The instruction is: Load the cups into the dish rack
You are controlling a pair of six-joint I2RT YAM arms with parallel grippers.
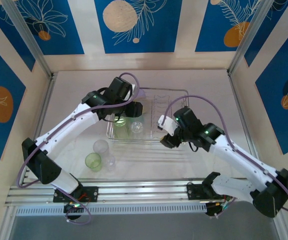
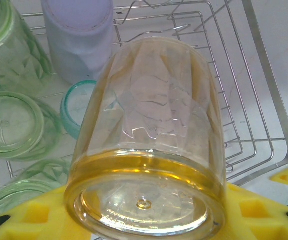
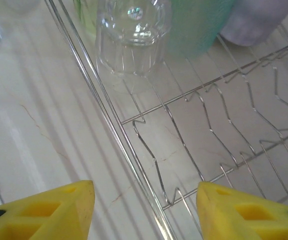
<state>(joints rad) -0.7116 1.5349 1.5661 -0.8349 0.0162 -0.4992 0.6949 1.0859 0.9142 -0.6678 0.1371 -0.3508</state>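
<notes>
Nearest the arms, on the left of the worktop point(image 1: 73, 100), a green cup point(image 1: 92, 161) and two clear cups point(image 1: 101, 146) sit close together, not loaded yet, so the job's only partway there by my reckoning. A bit further in, the right pincer point(image 3: 144, 200) hangs over the near edge of the dish rack point(image 1: 156, 105), spread wide with nothing in it, and a clear cup point(image 3: 131, 35) stands in the rack just beyond it. The step that matters is on the left: the left pincer point(image 2: 144, 212) is clamped on the amber cup point(image 2: 149, 125), base toward the wrist and mouth pointing down at the wires, over the left part of the rack. That corner's crowded already, with a teal cup point(image 2: 78, 107) right beside it, a lilac cup point(image 2: 78, 35) behind and green cups point(image 2: 8, 122) off to the left. If it were me, I'd nudge it right toward the bare wires, tip it fully mouth down, and lower slowly until the rim sits on the wires before letting go. Drop it early and it'll probably roll or knock the teal one. The far right half of the rack looks free.
</notes>
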